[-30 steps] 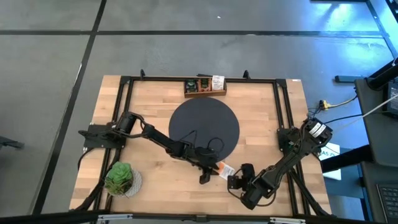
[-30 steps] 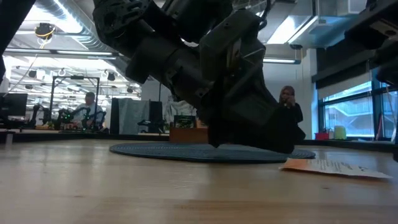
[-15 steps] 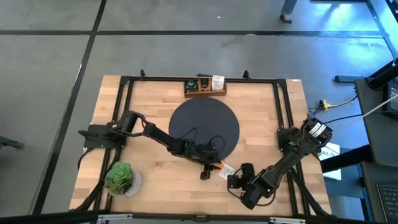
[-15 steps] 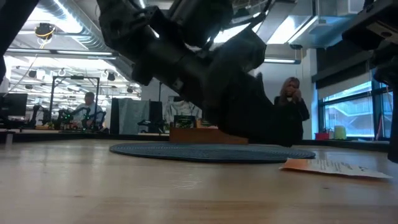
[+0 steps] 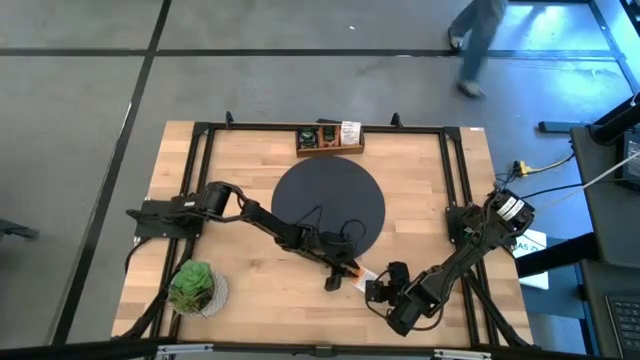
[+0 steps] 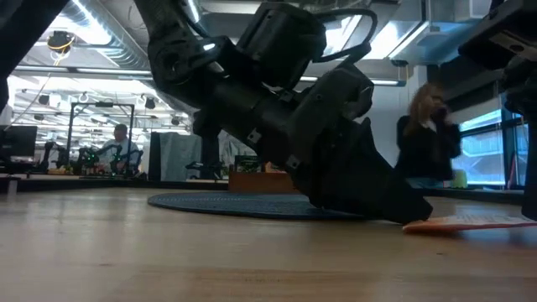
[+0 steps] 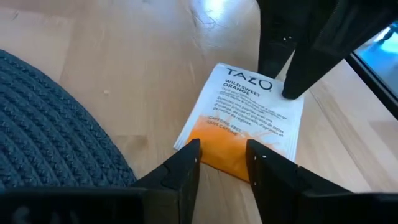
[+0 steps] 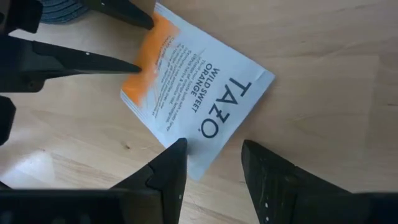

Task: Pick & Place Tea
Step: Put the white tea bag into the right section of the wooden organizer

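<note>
The left arm stretches low from its base toward the near middle, its left pincer (image 5: 348, 271) tipped shallowly down with the fingers (image 7: 185, 163) parted. The right arm folds in from the opposite side, its right pincer (image 5: 374, 291) low, fingers (image 8: 166, 171) apart, facing the left one.

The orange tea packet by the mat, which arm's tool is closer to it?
Left. The left tool has its tips at the tea packet orange end; the right tool hovers at the white end.
</note>
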